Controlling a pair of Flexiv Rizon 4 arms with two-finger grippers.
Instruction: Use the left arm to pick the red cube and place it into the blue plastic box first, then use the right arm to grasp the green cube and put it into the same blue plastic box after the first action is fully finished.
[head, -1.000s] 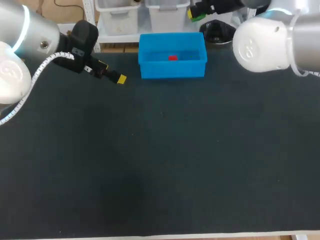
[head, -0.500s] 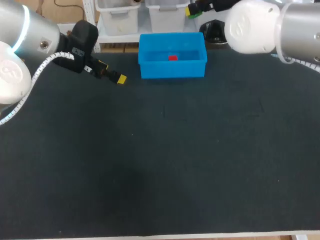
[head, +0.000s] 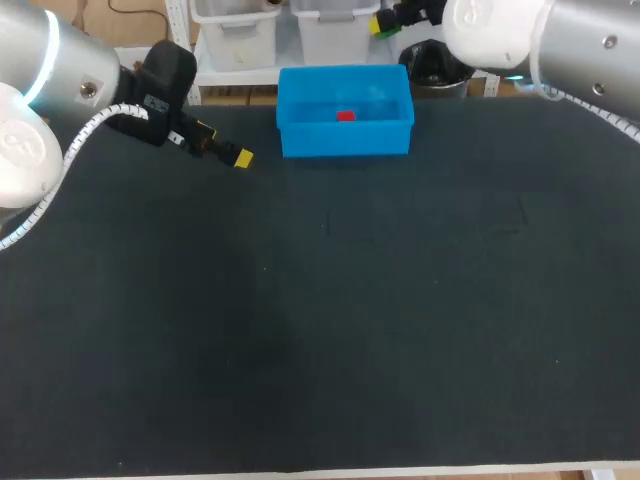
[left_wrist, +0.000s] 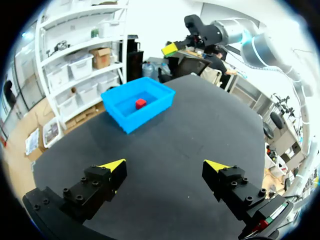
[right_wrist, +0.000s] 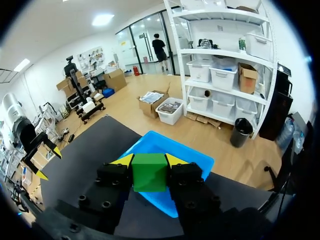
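Black tabletop (head: 320, 330): blue plastic box (head: 345, 125) at 12 o'clock, red cube (head: 345, 116) inside; right hand (right_wrist: 150, 161) clamped on green cube (right_wrist: 149, 172), 1 o'clock; left hand (left_wrist: 165, 166) wide open, empty, 10 o'clock

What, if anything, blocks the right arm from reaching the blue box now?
Probably nothing, so yes. The right gripper, shut on the green cube, hovers close by the blue box; inside lies only the red cube, and the left gripper is well aside.
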